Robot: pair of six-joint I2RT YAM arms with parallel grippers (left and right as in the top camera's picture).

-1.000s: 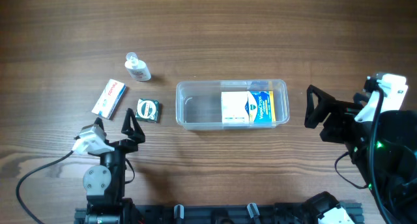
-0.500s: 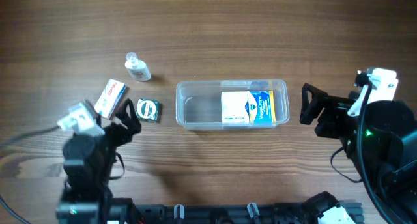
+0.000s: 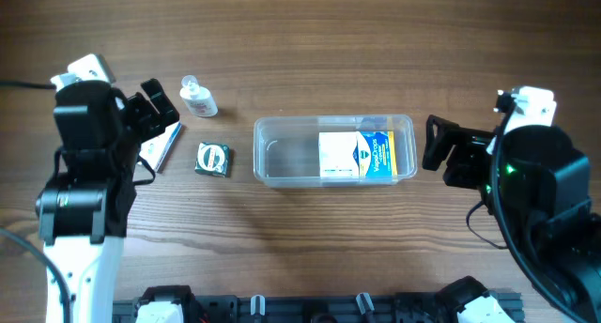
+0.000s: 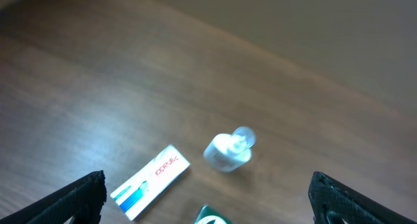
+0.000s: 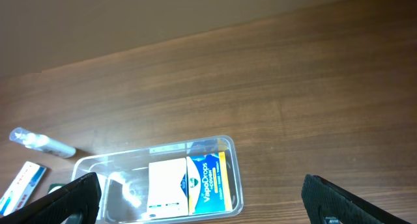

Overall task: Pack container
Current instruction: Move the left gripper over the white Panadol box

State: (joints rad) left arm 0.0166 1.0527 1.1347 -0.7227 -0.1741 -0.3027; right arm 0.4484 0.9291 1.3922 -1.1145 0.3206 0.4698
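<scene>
Overhead: container [image 3: 282, 156] mid-table, VapoDrops box [image 3: 355, 156] in its right half. Left gripper [image 3: 160, 105] over white-and-red box [image 3: 161, 146], near small bottle [image 3: 198, 98]. Right gripper [image 3: 439, 152] just right of container, not touching

Left wrist: fingers [image 4: 78, 196] spread wide, holding nothing

Right wrist: fingers [image 5: 71, 196] spread wide, empty; container [image 5: 120, 178] ahead

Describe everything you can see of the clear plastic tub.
The container is a see-through plastic tub, rectangular with rounded corners and a rim, no lid. It sits upright on the wooden table, long side left to right, near the middle. A white, blue and yellow box lies flat in its right half; the left half is bare. Nothing else touches it.
</scene>
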